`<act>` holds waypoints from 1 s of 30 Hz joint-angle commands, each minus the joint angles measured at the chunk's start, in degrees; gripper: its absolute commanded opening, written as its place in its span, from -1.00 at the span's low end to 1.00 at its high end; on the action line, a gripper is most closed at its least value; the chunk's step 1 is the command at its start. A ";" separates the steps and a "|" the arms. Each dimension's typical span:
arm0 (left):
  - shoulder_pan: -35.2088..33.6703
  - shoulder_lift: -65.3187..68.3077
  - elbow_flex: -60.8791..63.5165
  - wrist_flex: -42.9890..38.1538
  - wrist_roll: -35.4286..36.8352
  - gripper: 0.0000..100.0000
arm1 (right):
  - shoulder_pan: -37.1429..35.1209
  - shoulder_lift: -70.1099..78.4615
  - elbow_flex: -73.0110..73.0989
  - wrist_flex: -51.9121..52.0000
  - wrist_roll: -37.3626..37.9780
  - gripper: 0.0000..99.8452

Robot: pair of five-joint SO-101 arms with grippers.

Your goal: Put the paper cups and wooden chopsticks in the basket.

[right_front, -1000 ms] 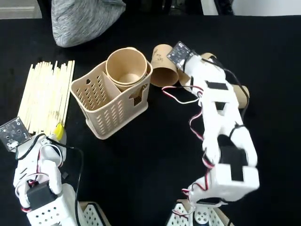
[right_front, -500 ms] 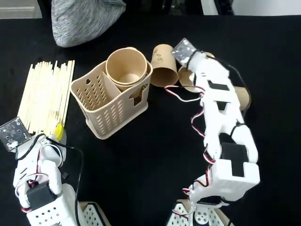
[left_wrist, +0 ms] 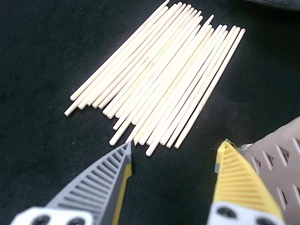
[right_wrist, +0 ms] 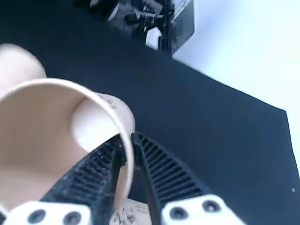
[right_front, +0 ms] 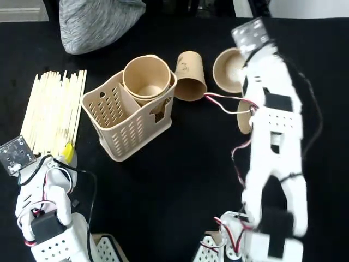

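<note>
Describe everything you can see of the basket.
The basket is beige plastic with slotted walls and a divider making two compartments. It stands upright on the black table, turned at an angle. Stacked paper cups sit in its farther compartment. Wooden chopsticks lie apart beside it.

**Paper, Wood, Plastic and Cloth**

The paper cups [right_front: 146, 76] are made of smooth, matt tan paper; the chopsticks [right_front: 54, 112], of pale bare wood. The basket [right_front: 128, 128] is moulded in beige perforated plastic, faintly glossy. The surface [right_front: 163, 185] is covered with matt black cloth. Ribbed plastic is seen on the left fingers [left_wrist: 101, 180] and right fingers [right_wrist: 161, 171].
</note>
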 commanded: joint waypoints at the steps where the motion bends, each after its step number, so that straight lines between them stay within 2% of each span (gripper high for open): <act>1: -0.04 -0.53 -0.04 -1.32 0.62 -0.43 | 0.53 -9.27 -11.12 13.19 -10.11 -0.98; 5: -0.04 -0.53 0.13 -1.32 0.62 -0.43 | -3.52 -12.35 -20.88 24.53 -16.44 -0.98; 11: -0.04 -0.53 0.22 -1.41 0.62 -0.43 | -16.97 -13.93 -35.82 38.77 -20.57 -0.98; 15: -0.04 -0.53 0.22 -1.41 0.62 -0.43 | -25.49 -12.53 -43.21 43.96 -22.07 -0.98; 21: -0.04 -0.53 0.31 -2.20 0.62 -0.43 | -34.20 -9.01 -50.15 52.48 -24.00 -0.98; 24: -0.04 -0.53 0.40 -2.29 0.62 -0.43 | -36.57 -6.99 -51.82 56.09 -24.00 -0.98; 30: -0.04 -0.53 0.40 -2.29 0.62 -0.43 | -36.57 -1.19 -51.91 56.62 -23.74 -0.98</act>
